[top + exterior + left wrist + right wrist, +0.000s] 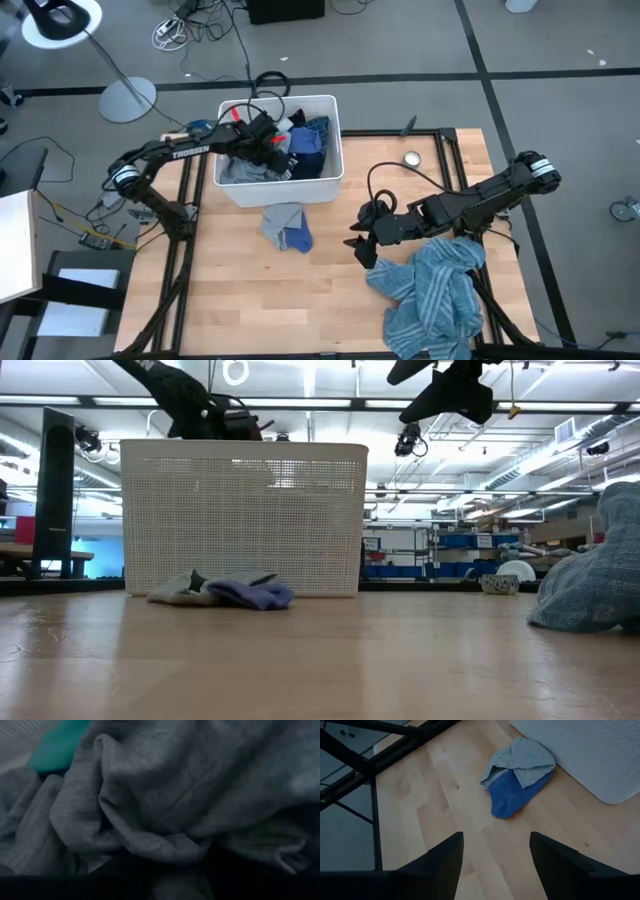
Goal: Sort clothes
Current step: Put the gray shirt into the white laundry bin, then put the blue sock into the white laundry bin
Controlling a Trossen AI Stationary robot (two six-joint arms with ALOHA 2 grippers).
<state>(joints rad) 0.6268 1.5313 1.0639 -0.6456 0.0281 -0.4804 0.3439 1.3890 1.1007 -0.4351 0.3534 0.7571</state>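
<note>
arms over bin (335, 150) and table (250, 300)
left gripper (262, 140) dips among grey cloth (165, 805), jaws perhaps hidden; right gripper (495, 855) hovers, jaws spread, empty.

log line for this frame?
left claw: in white bin, over grey garment | right claw: open, above table | blue-grey piece: before bin | striped shirt: table
</note>
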